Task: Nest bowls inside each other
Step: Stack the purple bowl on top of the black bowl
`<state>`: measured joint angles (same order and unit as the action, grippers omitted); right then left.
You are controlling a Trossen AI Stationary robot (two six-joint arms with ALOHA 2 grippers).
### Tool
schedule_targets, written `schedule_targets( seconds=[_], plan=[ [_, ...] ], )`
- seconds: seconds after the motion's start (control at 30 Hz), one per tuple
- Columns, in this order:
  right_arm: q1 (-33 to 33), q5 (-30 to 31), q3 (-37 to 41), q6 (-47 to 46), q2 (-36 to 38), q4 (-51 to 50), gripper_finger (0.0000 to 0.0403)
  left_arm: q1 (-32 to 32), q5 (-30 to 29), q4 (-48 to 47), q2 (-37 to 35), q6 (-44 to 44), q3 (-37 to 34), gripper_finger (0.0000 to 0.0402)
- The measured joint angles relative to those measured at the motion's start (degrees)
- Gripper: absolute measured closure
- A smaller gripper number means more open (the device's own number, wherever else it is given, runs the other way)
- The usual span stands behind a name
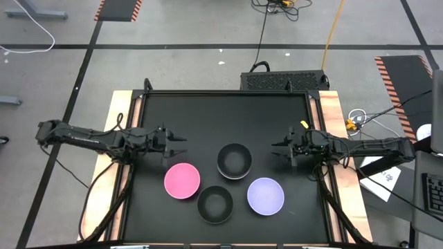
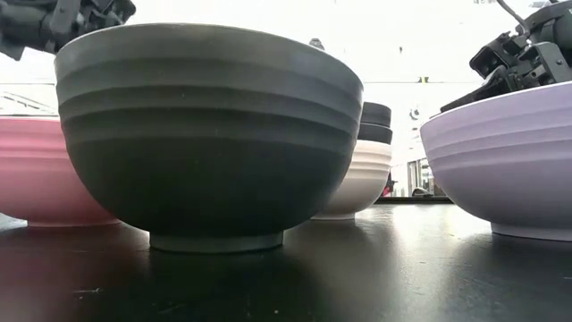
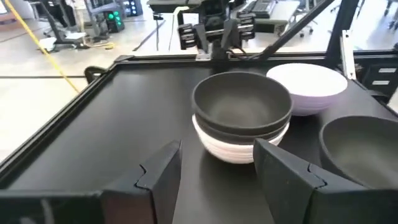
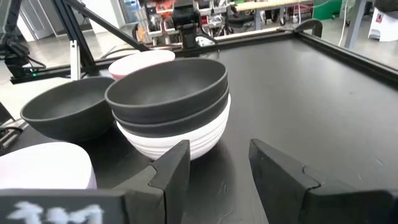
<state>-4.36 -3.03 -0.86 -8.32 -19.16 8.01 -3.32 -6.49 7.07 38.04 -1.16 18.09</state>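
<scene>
Plastic bowls, likely light, stiff and slick; grip by the rim. Left tool [image 1: 178, 144] spread, left of centre. Pink bowl [image 1: 182, 180], black bowl [image 1: 215, 204], stack [image 1: 234, 161], lavender bowl [image 1: 266, 196] mid-counter. Right tool [image 1: 278, 149] spread.

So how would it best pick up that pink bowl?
Probably by the rim. The pink bowl sits upright and open, alone on the table, so one finger could go inside and one outside. The left pincer, open just beyond it, could likely move over and come down onto the far edge.
</scene>
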Motion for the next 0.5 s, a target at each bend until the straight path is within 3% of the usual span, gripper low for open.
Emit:
schedule_targets(
  seconds=[0.37, 0.5],
  plan=[
    [0.02, 0.02, -0.01, 0.0, 0.0, 0.38, 0.0245, 11.38, 19.2, 12.04, -6.25, 2.7, -12.09, 0.0202],
    [0.01, 0.02, 0.0, 0.02, 0.0, 0.73, 0.0245, 13.42, 19.96, 11.94, -6.36, 5.7, -14.0, 0.0202]
  ],
)
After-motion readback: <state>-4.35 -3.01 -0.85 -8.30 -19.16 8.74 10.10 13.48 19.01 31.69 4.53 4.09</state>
